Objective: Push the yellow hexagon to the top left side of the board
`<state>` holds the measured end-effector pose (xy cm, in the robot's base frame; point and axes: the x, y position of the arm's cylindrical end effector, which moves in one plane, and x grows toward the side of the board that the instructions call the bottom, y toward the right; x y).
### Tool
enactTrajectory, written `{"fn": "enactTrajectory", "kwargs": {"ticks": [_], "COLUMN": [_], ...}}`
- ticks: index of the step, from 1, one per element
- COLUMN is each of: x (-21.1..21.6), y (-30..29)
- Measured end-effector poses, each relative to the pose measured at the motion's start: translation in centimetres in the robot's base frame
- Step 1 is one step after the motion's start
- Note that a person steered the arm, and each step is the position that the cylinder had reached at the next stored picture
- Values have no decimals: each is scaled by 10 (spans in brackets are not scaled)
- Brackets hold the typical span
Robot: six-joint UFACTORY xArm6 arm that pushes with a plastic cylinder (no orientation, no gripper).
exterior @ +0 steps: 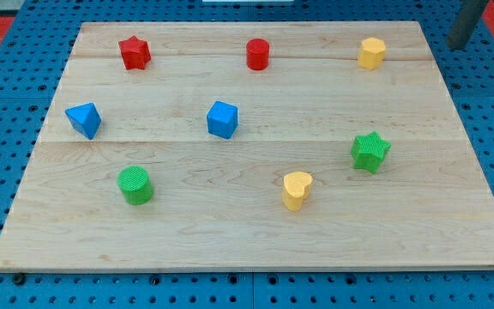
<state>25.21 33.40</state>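
Observation:
The yellow hexagon (371, 53) stands near the board's top right. My tip (458, 45) is at the view's top right, just off the board's right edge, well to the right of the hexagon and not touching it. The wooden board (316, 103) fills most of the view.
A red star (134, 52) and a red cylinder (257, 54) stand along the top, left of the hexagon. A blue triangular block (83, 119) and a blue cube (222, 119) sit mid-left. A green cylinder (135, 185), a yellow heart (297, 190) and a green star (370, 151) lie lower down.

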Motion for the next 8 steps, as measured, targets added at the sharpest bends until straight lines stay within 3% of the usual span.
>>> {"fn": "enactTrajectory", "kwargs": {"ticks": [1,2,5,6,7,8], "x": [25,60,63,61,28,27], "y": [-1,-66,-68,-43,-40,-69]}}
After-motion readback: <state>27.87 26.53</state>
